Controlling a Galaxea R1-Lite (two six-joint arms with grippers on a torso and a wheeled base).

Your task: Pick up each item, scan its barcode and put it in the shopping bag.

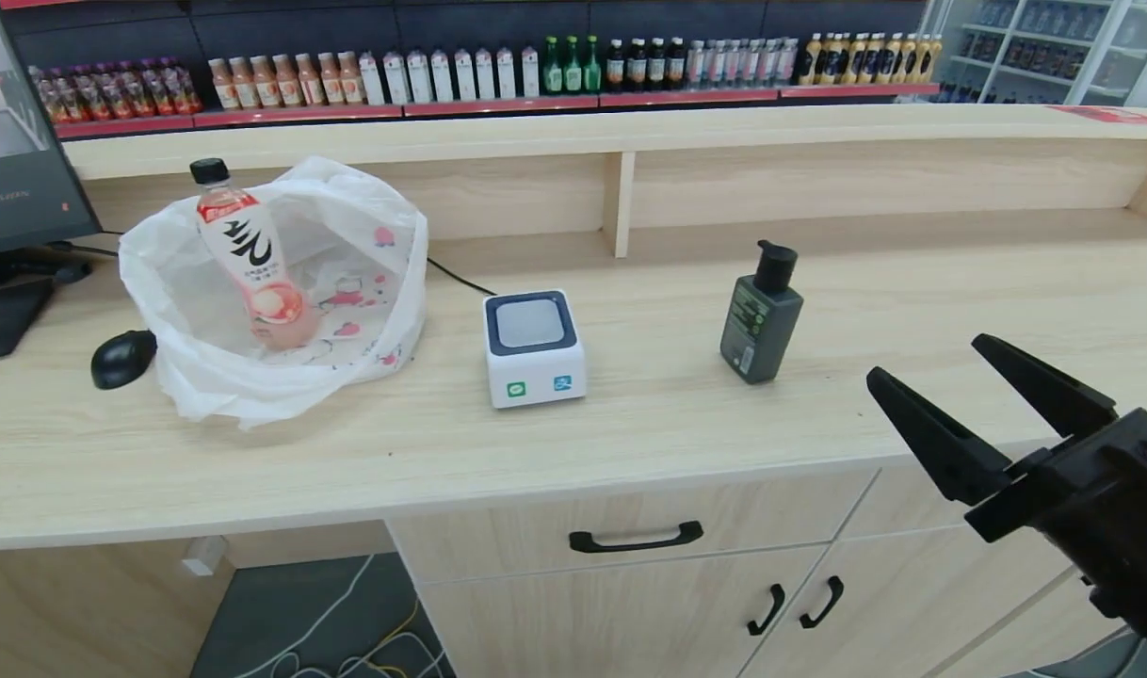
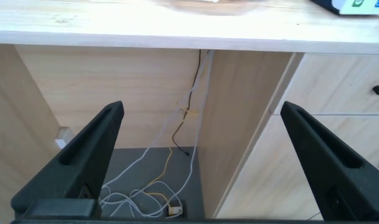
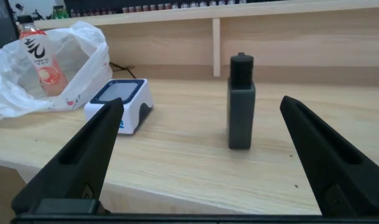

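The pale wood-grain desk (image 1: 630,414) carries a thin, crinkled white plastic shopping bag (image 1: 376,311) with its mouth open. A tall drink bottle (image 1: 253,264) of pink liquid leans inside it. Just beside the bag sits a white cube scanner (image 1: 534,348) with a dark-framed glass top. A flat-sided matte grey pump bottle (image 1: 762,315) stands upright to the scanner's right. The right gripper (image 1: 929,360) hovers near it, black tapered fingers spread wide. The left gripper (image 2: 203,107) hangs in front of the desk edge, fingers also wide.
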